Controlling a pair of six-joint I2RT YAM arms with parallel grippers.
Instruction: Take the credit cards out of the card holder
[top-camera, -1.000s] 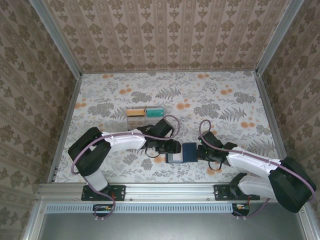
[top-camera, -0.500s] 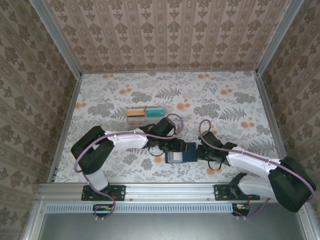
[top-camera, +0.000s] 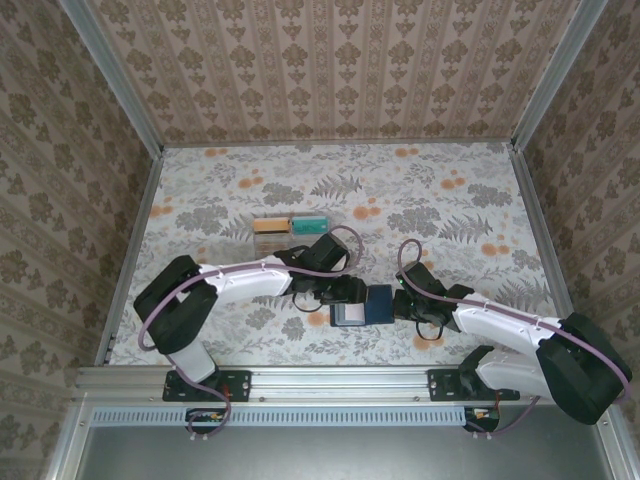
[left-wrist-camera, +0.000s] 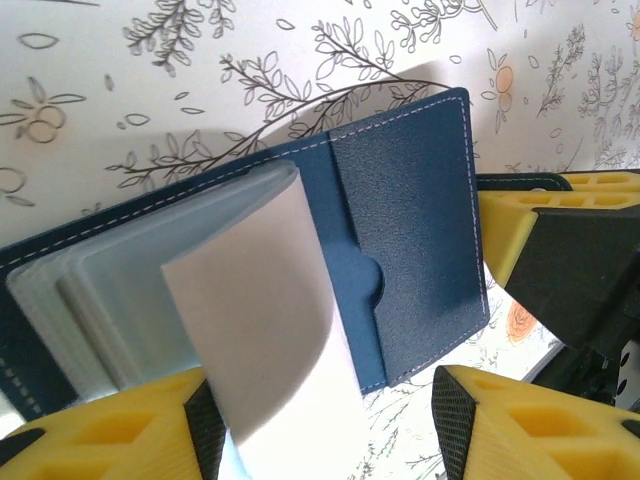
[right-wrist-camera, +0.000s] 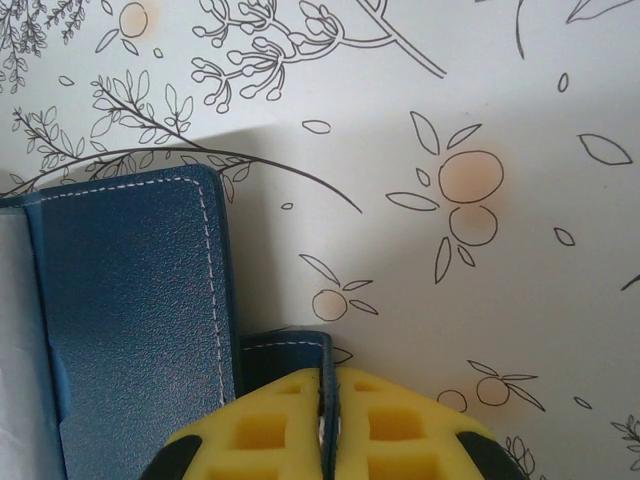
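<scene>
The dark blue card holder (top-camera: 372, 304) lies open on the table between both arms. In the left wrist view the card holder (left-wrist-camera: 410, 230) shows an empty-looking blue pocket and clear plastic sleeves (left-wrist-camera: 150, 290). One pale sleeve (left-wrist-camera: 270, 340) curls up between the fingers of my left gripper (left-wrist-camera: 325, 420), which is open and wide apart. My right gripper (right-wrist-camera: 330, 385) is shut on the card holder's blue strap (right-wrist-camera: 285, 350) at its right edge. An orange-yellow credit card (top-camera: 270, 226) and a teal credit card (top-camera: 310, 224) lie side by side further back. The black card is hidden.
The floral tablecloth (top-camera: 440, 200) covers the table, with patterned walls close on three sides. A metal rail (top-camera: 320, 380) runs along the near edge. My right gripper's yellow fingers (left-wrist-camera: 520, 225) sit close to the holder in the left wrist view.
My left gripper slid right over the open holder, then back a little to the left. The right gripper has stayed shut on the strap.
</scene>
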